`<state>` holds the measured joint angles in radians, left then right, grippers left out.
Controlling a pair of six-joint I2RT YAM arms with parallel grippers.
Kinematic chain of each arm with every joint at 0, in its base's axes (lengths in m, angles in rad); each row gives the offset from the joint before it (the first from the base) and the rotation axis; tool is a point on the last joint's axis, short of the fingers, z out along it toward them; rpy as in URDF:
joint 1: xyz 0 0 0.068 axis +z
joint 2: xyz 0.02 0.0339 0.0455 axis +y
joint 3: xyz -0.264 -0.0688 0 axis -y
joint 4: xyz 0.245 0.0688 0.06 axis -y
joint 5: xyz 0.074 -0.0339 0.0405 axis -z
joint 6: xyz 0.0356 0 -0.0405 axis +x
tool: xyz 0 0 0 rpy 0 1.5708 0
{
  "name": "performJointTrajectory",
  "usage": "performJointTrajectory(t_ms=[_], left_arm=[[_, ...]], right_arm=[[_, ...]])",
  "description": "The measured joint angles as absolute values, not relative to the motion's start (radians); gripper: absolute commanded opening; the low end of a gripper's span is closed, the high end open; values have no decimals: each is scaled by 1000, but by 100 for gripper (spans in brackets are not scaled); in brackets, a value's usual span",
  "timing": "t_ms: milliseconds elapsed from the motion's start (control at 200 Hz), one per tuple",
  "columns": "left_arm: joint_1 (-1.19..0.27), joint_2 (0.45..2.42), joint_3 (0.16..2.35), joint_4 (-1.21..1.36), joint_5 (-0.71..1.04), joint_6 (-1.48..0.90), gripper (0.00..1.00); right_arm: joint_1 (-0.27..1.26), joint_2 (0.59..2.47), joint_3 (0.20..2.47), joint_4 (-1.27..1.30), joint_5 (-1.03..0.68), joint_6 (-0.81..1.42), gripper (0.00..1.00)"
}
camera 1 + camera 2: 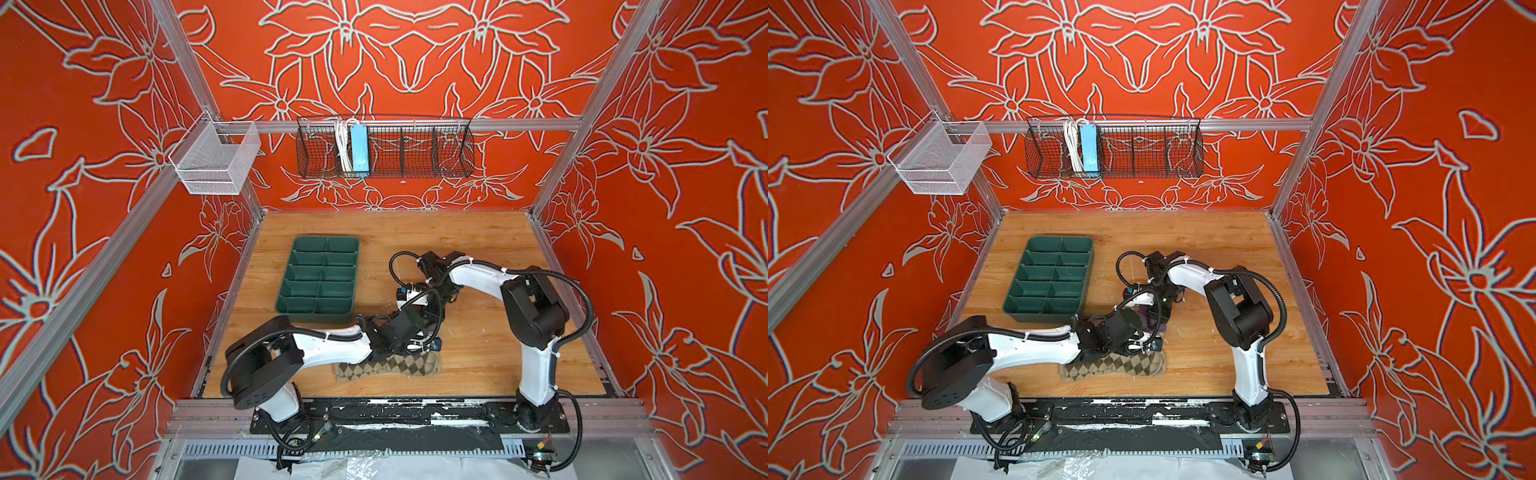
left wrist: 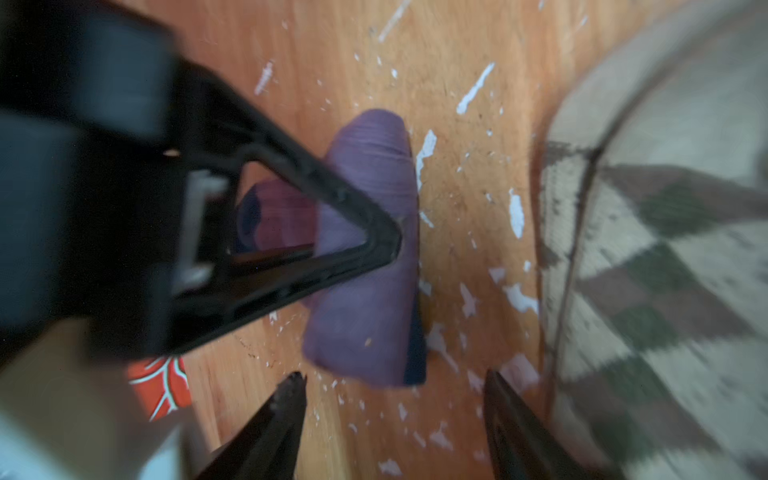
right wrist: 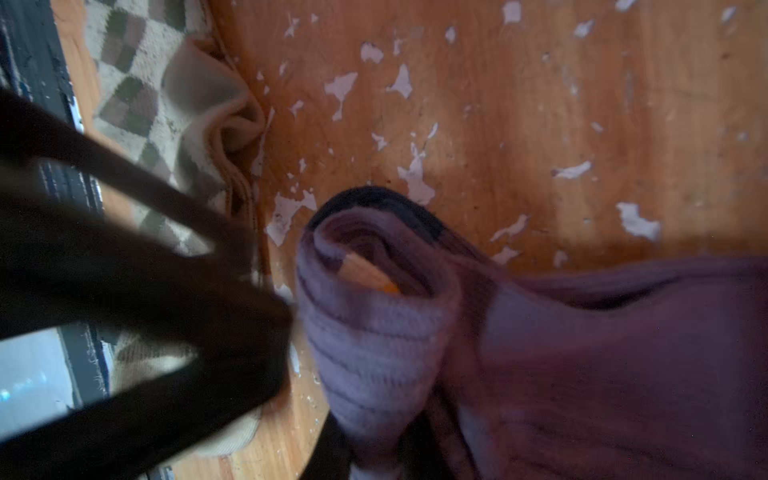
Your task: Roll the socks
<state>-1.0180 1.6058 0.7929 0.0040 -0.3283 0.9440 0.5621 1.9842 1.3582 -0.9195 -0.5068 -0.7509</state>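
Beige argyle sock (image 1: 399, 366) flat, long axis left-right; purple sock (image 2: 365, 291) rolled up.

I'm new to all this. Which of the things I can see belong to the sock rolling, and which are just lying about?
Part of the job:
- purple sock, mostly rolled
- beige argyle sock, lying flat, unrolled

Just lying about:
- green divided tray
- white mesh basket
- black wire basket holding a blue power strip

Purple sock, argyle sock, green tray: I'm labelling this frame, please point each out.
purple sock (image 3: 374, 345), right wrist view, rolled ribbed part.
argyle sock (image 1: 395, 365), a top view, patterned middle.
green tray (image 1: 316, 316), a top view, near wall.
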Motion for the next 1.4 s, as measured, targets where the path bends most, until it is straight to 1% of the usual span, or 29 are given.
performJointTrajectory(t_ms=[90, 185, 255, 335, 380, 470, 510, 651, 776, 936, 1081, 1181, 1281, 1401], left_arm=[[-1018, 1671, 793, 73, -366, 947, 65], [-1018, 1722, 810, 149, -403, 948, 61], [-1013, 1757, 822, 196, -418, 948, 52], [-1011, 1780, 824, 222, -432, 939, 35], [-1011, 1790, 823, 233, -437, 940, 28], [-1010, 1800, 823, 238, -445, 926, 19], [-1008, 1800, 824, 237, -447, 916, 17], [-1006, 1800, 847, 193, -442, 891, 16], [-995, 1800, 896, 97, -401, 862, 16], [-969, 1808, 970, -54, -331, 826, 16], [-936, 1832, 1052, -178, -256, 786, 16], [-914, 1861, 1124, -273, -207, 761, 16], [-883, 1898, 1213, -384, -137, 739, 16], [-840, 1961, 1341, -537, -36, 723, 17]], right_arm=[[557, 1989, 1361, -925, -517, -759, 9], [554, 1990, 1361, -928, -524, -771, 9], [551, 1990, 1361, -930, -532, -781, 9], [545, 1991, 1361, -930, -546, -786, 9], [539, 1991, 1362, -929, -552, -786, 9], [525, 1991, 1360, -923, -562, -786, 9], [517, 1990, 1358, -919, -566, -785, 14], [491, 1959, 1312, -868, -590, -769, 27], [453, 1874, 1230, -775, -601, -730, 38], [352, 1711, 1135, -606, -575, -625, 39], [225, 1565, 1055, -403, -529, -463, 41], [150, 1452, 978, -260, -493, -352, 44], [131, 1312, 901, -160, -470, -286, 47], [137, 1166, 867, -110, -496, -281, 48]])
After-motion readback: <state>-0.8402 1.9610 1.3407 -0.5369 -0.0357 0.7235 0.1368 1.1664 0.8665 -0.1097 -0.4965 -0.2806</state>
